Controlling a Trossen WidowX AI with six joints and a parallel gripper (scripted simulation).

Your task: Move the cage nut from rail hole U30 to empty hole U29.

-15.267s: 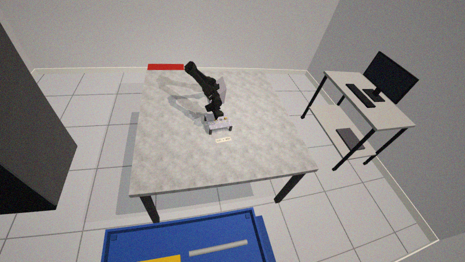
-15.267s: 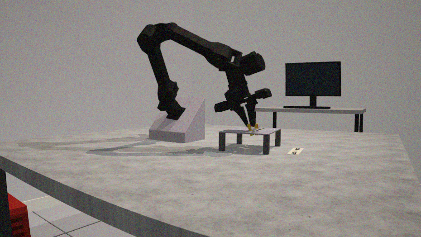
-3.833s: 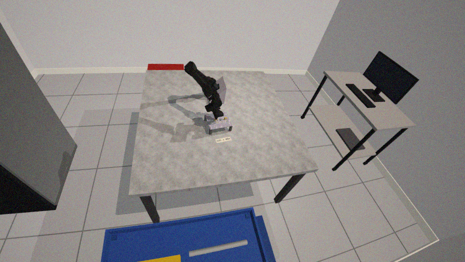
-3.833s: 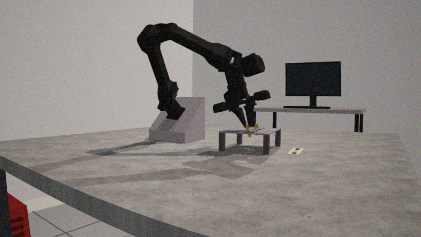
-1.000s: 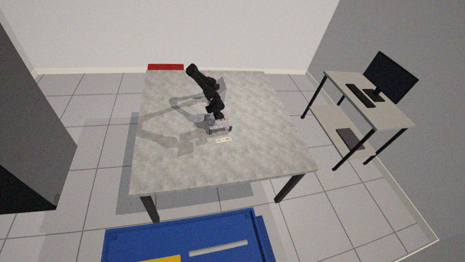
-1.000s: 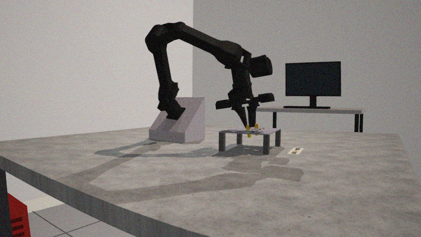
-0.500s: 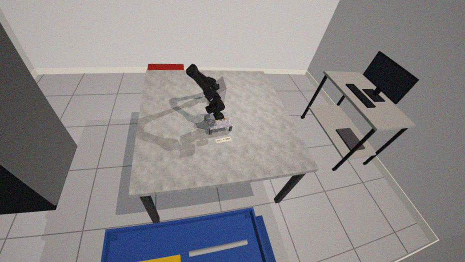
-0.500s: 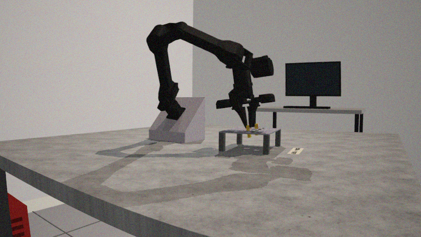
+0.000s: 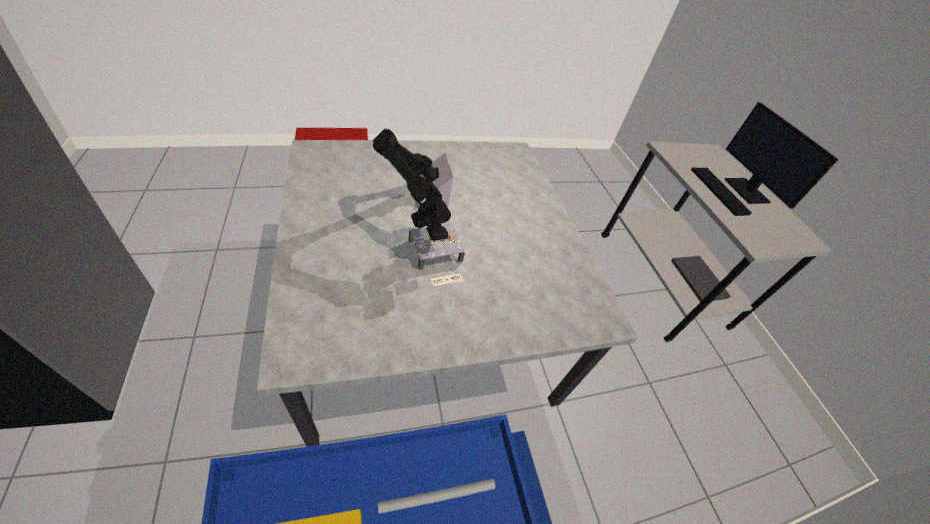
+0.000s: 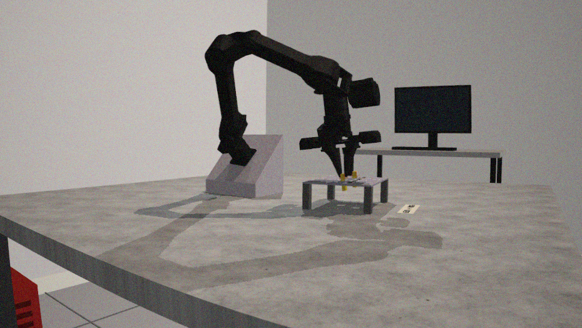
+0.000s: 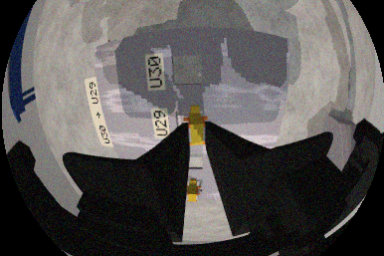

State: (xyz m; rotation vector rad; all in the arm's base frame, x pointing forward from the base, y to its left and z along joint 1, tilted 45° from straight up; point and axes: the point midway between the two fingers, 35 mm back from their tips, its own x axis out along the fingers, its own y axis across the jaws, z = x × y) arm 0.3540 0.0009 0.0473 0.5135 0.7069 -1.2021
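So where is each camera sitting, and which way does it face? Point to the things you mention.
Top: high up, looking down on the table [image 9: 548, 298]; the whole arm [image 9: 426, 192] shows.
Exterior: low beside the table [image 10: 257, 290], looking across it; the arm [image 10: 278, 54] shows base to fingers.
Wrist: on the arm, looking along the fingers at the rail plate [image 11: 244, 102]; only the gripper end shows.
Top and exterior share the monitor [image 9: 781, 154] [image 10: 432, 109].

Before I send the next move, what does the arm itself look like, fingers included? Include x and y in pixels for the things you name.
The arm [image 9: 410, 171] [image 10: 281, 57] is matte black throughout, with chunky, faceted links and bulky joints. The fingers [image 10: 342, 174] are black too, broad wedges narrowing to slim tips. A blocky black housing juts from the wrist. I can make out no cables or markings.
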